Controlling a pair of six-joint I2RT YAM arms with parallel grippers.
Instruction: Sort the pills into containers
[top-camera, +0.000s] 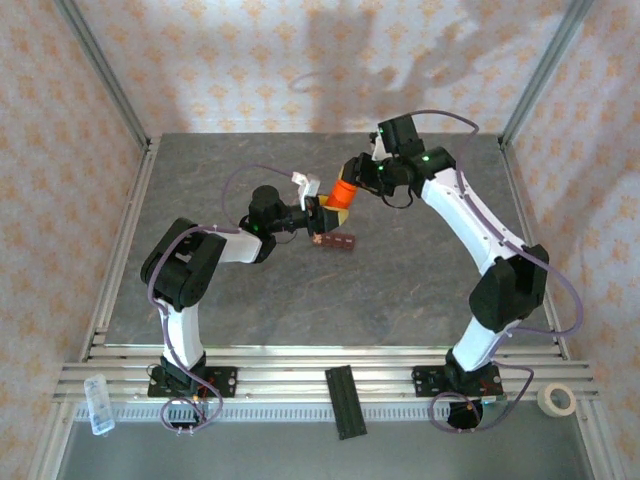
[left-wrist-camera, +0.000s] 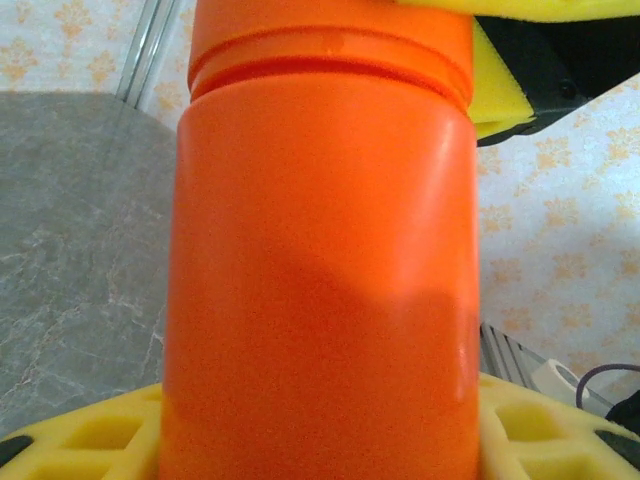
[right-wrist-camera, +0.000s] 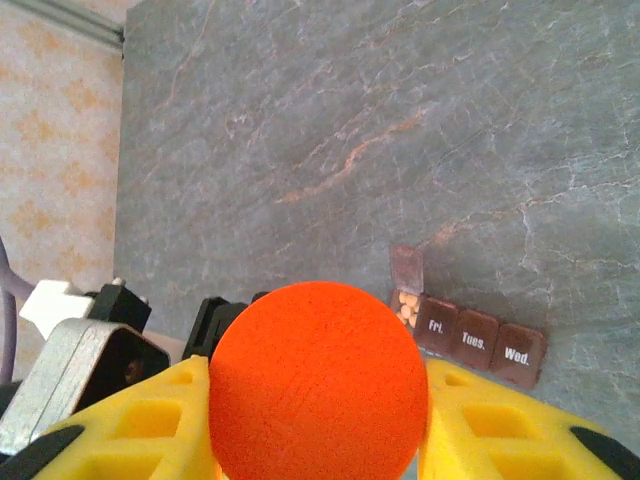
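An orange bottle (top-camera: 342, 196) (left-wrist-camera: 320, 280) hangs above the middle of the table, between both arms. My left gripper (top-camera: 322, 212) (left-wrist-camera: 320, 445) is shut on its body, yellow fingers (left-wrist-camera: 90, 435) pressing each side. From above, my right gripper (top-camera: 354, 178) (right-wrist-camera: 315, 420) is shut on the bottle's orange cap (right-wrist-camera: 315, 385) (left-wrist-camera: 330, 40). Just below the bottle, the containers (top-camera: 337, 241) (right-wrist-camera: 470, 340) lie on the table as a dark red-brown bar. Its end compartment stands open with pale pills (right-wrist-camera: 407, 306) inside; the others, marked Fri., Tues. and Wed., are shut.
The grey marbled table (top-camera: 400, 290) is ringed by aluminium posts and patterned walls. On the near rail lie a black strip (top-camera: 346, 402), a clear plastic box (top-camera: 98, 403) at the left and a tape roll (top-camera: 557, 399) at the right.
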